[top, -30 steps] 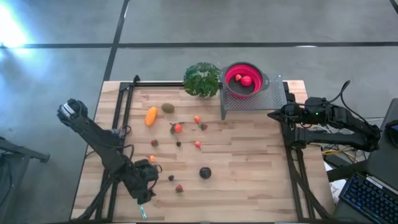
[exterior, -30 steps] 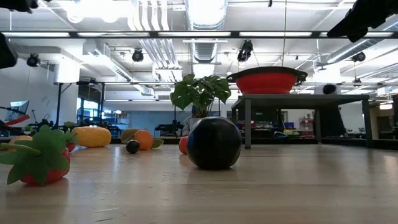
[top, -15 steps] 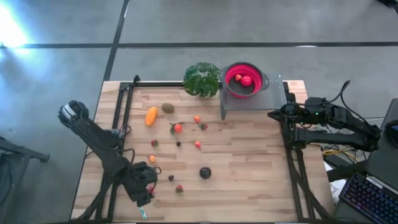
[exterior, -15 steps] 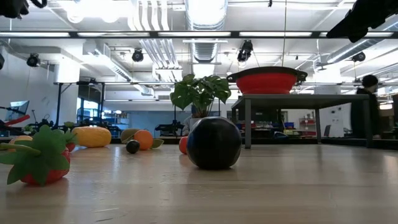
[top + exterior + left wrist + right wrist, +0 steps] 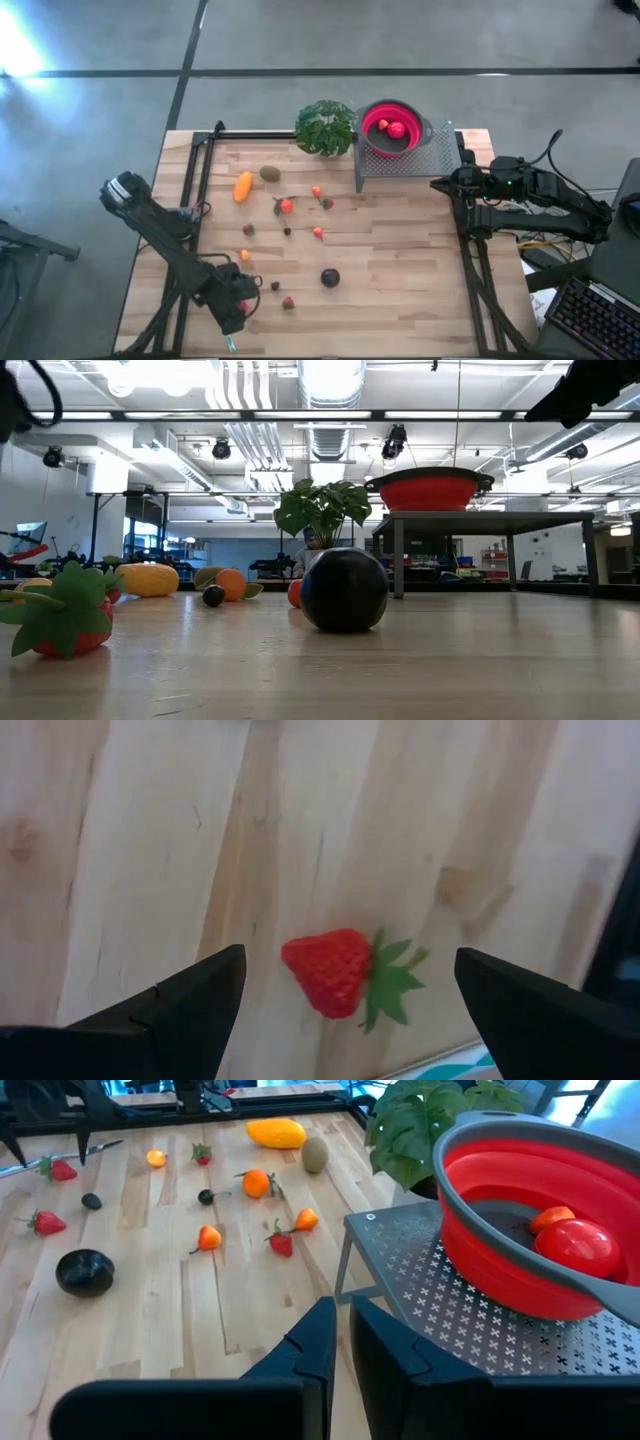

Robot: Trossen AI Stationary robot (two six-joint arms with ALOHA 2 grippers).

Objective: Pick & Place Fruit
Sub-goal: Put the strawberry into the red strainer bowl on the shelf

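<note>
Left end effector [image 5: 340, 995]: fingers spread wide, empty, poised above a strawberry [image 5: 329, 970] lying on the desk [image 5: 150, 840] near its front-left corner. Right end effector [image 5: 340, 1342]: clenched, empty, parked beside the red bowl [image 5: 520, 1230]. Risk: off-centre closure could push the strawberry sideways off the desk edge.

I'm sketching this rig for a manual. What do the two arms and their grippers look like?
Both arms are black and jointed. The left gripper has two broad, dark, wedge-shaped fingers; the right gripper has similar dark fingers. Black cables loop along the right arm, with a small green light on it.
</note>
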